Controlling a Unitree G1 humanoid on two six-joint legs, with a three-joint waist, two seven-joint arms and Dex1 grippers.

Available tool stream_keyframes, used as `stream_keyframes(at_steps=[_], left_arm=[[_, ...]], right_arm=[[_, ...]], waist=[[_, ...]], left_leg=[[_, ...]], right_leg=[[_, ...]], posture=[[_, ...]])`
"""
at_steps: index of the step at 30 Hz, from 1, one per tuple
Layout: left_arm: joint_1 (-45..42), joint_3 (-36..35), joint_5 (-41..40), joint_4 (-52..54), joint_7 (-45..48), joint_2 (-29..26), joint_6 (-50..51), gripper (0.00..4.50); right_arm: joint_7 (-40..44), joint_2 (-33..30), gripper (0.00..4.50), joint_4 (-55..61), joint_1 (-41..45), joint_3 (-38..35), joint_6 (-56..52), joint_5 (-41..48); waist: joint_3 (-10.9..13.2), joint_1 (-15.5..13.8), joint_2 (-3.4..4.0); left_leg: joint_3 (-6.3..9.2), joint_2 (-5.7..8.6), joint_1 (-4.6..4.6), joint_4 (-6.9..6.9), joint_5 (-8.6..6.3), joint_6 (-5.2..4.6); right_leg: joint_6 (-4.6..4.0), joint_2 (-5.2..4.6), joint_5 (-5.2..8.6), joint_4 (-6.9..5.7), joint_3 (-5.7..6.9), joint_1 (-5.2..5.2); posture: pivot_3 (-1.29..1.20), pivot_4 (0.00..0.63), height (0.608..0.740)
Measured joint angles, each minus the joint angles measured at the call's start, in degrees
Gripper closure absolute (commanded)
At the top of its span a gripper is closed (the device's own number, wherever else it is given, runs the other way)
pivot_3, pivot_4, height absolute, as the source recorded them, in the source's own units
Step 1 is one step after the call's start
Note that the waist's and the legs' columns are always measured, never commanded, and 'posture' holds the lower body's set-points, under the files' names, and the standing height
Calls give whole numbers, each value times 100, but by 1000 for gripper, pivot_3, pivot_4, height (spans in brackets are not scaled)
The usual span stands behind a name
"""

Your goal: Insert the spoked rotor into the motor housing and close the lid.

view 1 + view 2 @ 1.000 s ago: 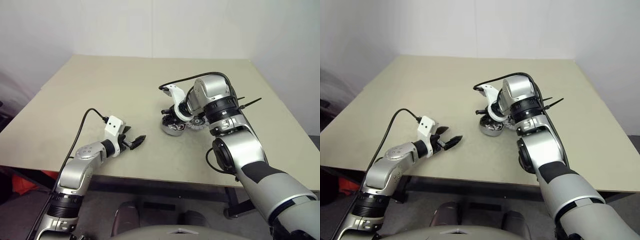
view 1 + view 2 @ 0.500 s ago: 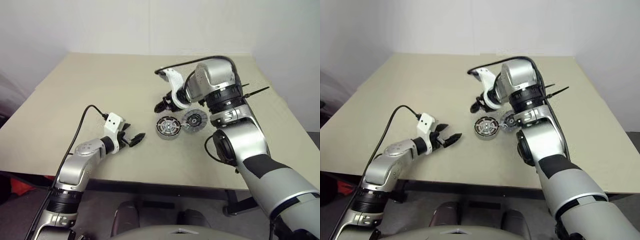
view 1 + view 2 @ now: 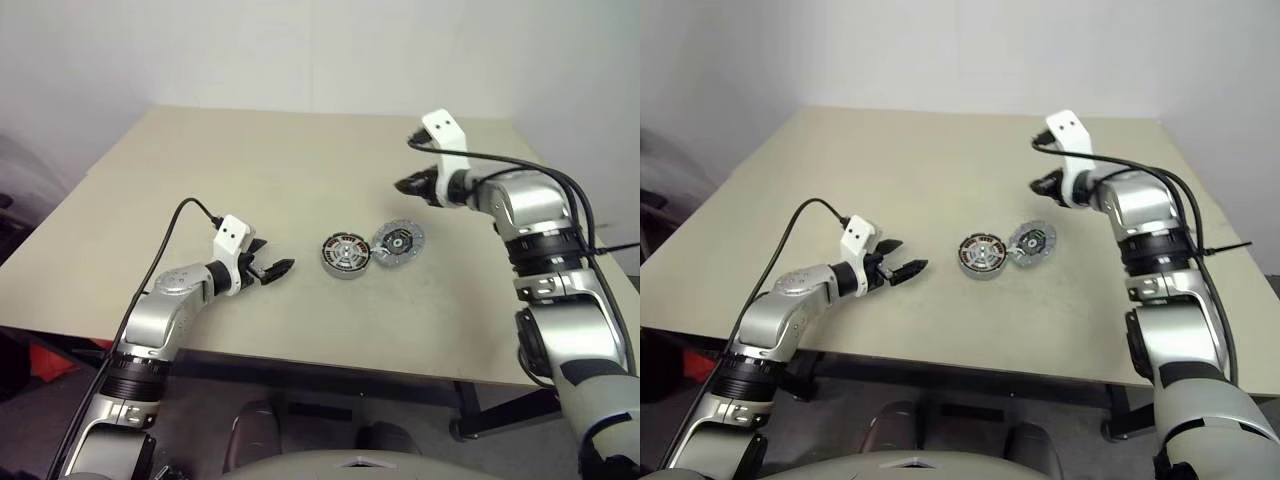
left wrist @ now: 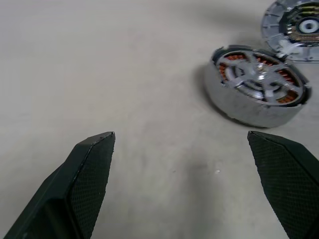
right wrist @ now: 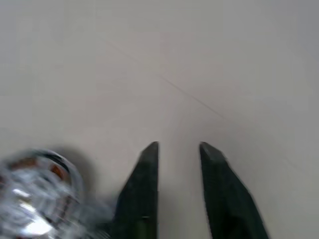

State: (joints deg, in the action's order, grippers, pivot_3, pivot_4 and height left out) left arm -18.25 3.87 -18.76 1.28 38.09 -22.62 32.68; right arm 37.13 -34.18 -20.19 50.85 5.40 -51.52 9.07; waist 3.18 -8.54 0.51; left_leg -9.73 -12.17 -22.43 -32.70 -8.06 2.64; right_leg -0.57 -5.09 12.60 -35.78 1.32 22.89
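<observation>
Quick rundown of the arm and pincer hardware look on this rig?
Both arms are silver-grey rounded metal links with black joint bands. Each wrist carries a white angular camera bracket with a black cable looping back along the arm. The left pincer and right pincer each have two black tapered fingers; the left wrist view shows a fine cross-hatched texture on the finger pads. No markings legible.

From my head cameras I look forward and down over the beige table [image 3: 250, 190], both eyes sharing nearly the same scene from a middling distance. My left wrist camera sits low and close, facing along its fingers [image 4: 89, 174] toward the two round metal parts [image 4: 256, 92]. My right wrist camera looks down from higher above the table, catching those parts at its edge.
</observation>
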Motion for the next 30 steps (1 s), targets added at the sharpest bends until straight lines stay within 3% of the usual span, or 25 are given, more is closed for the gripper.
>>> stream_keyframes(at_steps=[2, 8, 15, 30], left_arm=[[-177, 70, 4, -111, 123, 5, -42, 0], [-540, 164, 120, -606, 428, -84, -185, 0], [-714, 223, 192, -797, 560, -84, -289, 0], [-566, 125, 215, -702, 505, -212, -282, 0]], right_arm=[[4, -244, 4481, 196, -249, -93, 26, -1], [321, -1023, 4481, 1387, -1325, -316, -132, 98], [474, -650, 4481, 2651, -2481, -69, -749, 510], [302, 137, 4481, 2594, -1447, -11, -1053, 891]], waist=[[0, 21, 2], [-3, 34, 5], [-3, 59, 11], [-3, 138, 16]], left_leg=[[-2, -4, 3, -2, -1, -2], [-10, -8, 22, -5, -15, -28], [-12, -9, 43, -8, -28, -50], [-11, -9, 42, -13, -26, -47]], right_leg=[[-5, 3, -3, 0, -1, 0], [-8, 5, -3, 5, -6, -15], [-9, 2, -3, 3, -5, -31], [-14, -2, -6, 1, 0, -32]], posture=[[0, 0, 740], [0, 0, 740], [0, 0, 740], [0, 0, 740]])
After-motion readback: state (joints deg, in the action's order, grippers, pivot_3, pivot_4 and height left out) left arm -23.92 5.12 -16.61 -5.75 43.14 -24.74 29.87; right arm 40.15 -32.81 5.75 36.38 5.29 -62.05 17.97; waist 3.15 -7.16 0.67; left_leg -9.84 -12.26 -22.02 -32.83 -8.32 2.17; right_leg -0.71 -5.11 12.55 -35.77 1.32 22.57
